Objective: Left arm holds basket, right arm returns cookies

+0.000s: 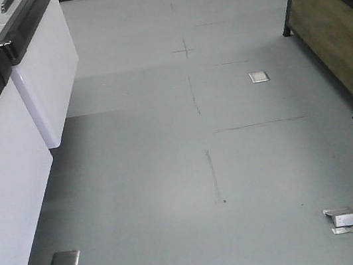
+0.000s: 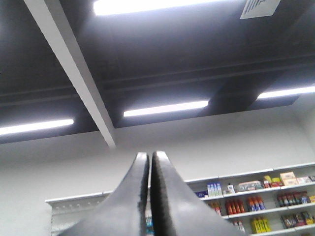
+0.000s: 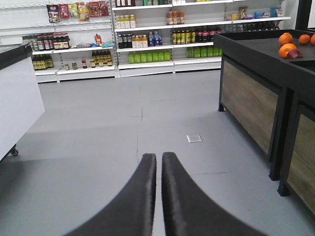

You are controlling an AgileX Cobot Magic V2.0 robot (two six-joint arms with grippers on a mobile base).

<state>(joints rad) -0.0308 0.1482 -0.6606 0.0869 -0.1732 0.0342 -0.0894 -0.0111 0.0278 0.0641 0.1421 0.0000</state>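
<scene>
Our left gripper (image 2: pixel 149 156) points up at the ceiling, jaws pressed together on nothing. Our right gripper (image 3: pixel 158 157) aims along the floor (image 3: pixel 98 147), jaws just as narrow and just as empty. Neither the basket nor the cookies shows in any view, so we cannot place them. That is the danger as we judge it: with both grippers bare, nothing can be returned. The black counter (image 3: pixel 256 54) stands close to the right of the right gripper, and a careless swing could clip it.
</scene>
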